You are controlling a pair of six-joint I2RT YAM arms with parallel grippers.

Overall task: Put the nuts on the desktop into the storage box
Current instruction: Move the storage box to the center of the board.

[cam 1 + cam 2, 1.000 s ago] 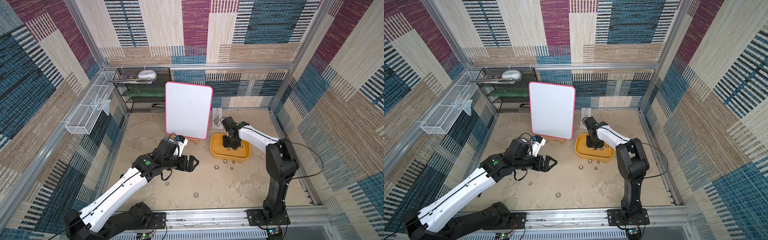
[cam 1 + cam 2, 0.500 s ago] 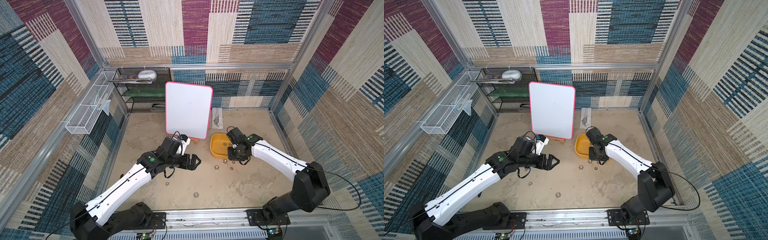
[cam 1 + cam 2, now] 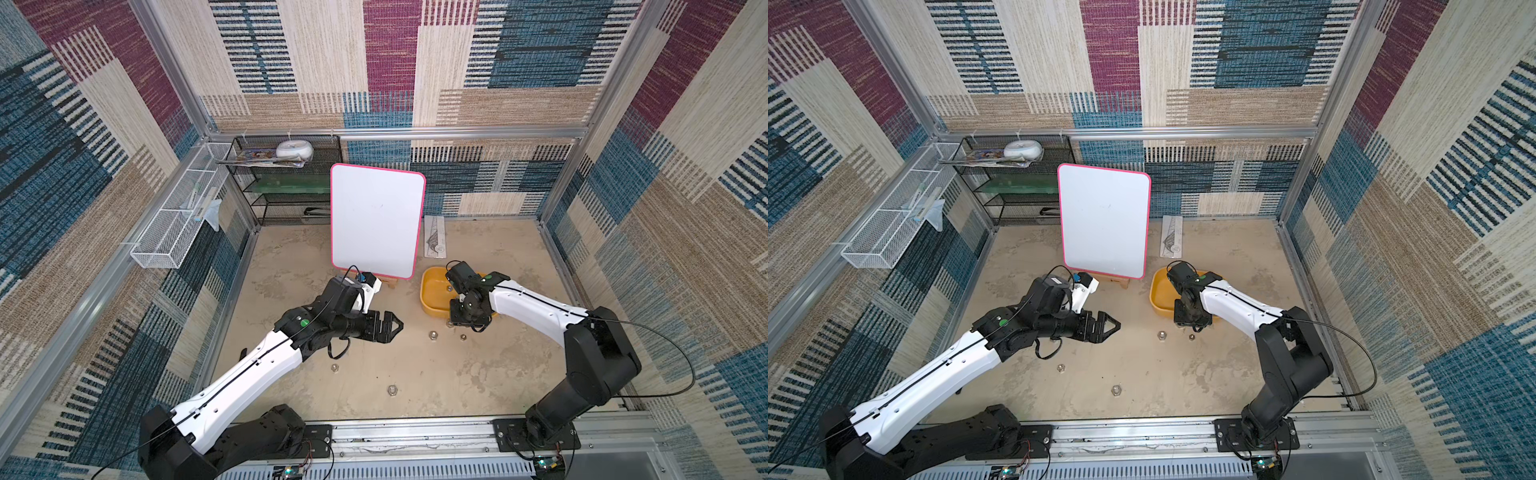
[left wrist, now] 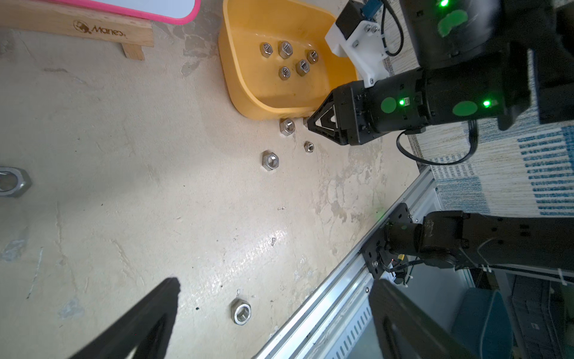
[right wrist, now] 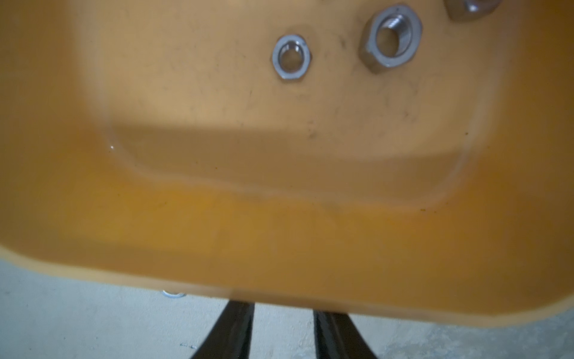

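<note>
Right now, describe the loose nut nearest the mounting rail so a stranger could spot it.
Start at the metal rail where both arms mount. On the desktop beyond lies one hex nut, nearer the rail than any other, unlike the cluster by the storage box.

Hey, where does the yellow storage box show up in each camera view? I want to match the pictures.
Top view: storage box right of centre, beside the whiteboard's foot.
Top view: same spot, right of the whiteboard.
Left wrist: box near the whiteboard's corner, five nuts inside.
Right wrist: box fills most of the frame.
Shared landmark: the pink-edged whiteboard, absent only from the right wrist view.
</note>
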